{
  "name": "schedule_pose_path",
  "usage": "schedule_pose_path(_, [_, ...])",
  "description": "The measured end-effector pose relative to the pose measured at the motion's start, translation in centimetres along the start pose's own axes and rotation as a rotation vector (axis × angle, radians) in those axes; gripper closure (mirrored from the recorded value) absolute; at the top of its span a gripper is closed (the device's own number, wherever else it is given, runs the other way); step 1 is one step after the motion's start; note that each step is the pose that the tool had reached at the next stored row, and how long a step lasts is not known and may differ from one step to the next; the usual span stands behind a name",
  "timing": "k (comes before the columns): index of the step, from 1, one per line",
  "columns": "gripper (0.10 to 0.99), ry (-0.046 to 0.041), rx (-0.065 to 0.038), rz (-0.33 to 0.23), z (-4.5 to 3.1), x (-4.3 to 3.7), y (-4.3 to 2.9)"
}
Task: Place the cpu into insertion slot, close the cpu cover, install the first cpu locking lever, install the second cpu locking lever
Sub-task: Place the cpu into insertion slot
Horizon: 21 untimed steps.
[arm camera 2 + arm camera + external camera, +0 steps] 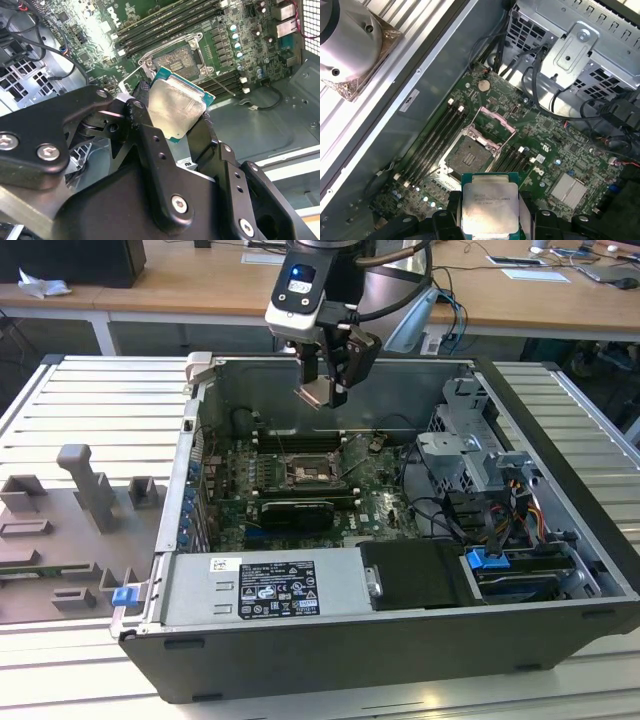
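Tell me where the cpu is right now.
In the exterior view, the cpu sits clamped in the gripper, in mid-air above the open case, over the board and apart from the insertion slot below.

Looks down from well back into the open computer case in the exterior view. Hangs close behind the pincer and cpu in both wrist views, facing the same insertion slot.
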<state>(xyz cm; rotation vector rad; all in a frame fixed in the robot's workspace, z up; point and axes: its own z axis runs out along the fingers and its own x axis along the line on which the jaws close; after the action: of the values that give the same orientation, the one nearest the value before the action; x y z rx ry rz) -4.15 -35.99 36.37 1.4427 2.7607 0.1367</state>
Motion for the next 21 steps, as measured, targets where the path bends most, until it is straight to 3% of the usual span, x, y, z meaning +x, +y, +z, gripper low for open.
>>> schedule_pose_path(21, [0.545,-0.0061,-0.001,0.069,0.17,0.0,-0.02])
